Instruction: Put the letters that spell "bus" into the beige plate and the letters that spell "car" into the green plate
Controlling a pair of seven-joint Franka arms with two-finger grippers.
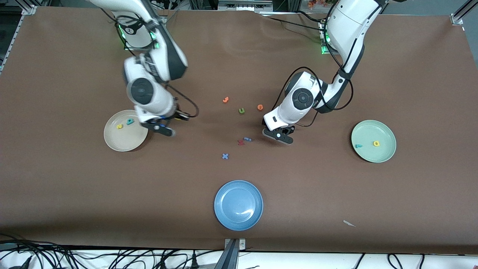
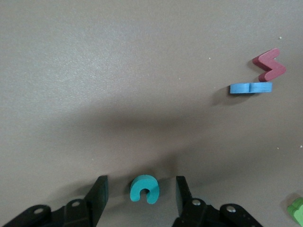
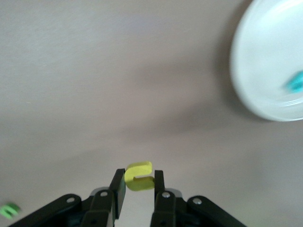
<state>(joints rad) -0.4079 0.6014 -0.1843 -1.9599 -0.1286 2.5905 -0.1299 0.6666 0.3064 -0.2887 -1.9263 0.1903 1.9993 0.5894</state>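
Two claws | right claw (image 3: 137, 185) pinching yellow "u" (image 3: 138, 176) sideways | left claw (image 2: 140, 195) open around teal "c" (image 2: 144, 188)

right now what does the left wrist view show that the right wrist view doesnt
Only the left wrist view: the teal "c" on the table between the open fingers of the left claw, plus a red letter touching a blue letter.

Only the right wrist view: the right claw shut on the yellow "u", and the beige plate holding a teal letter.

Both: the brown table and a green letter at the picture's edge.
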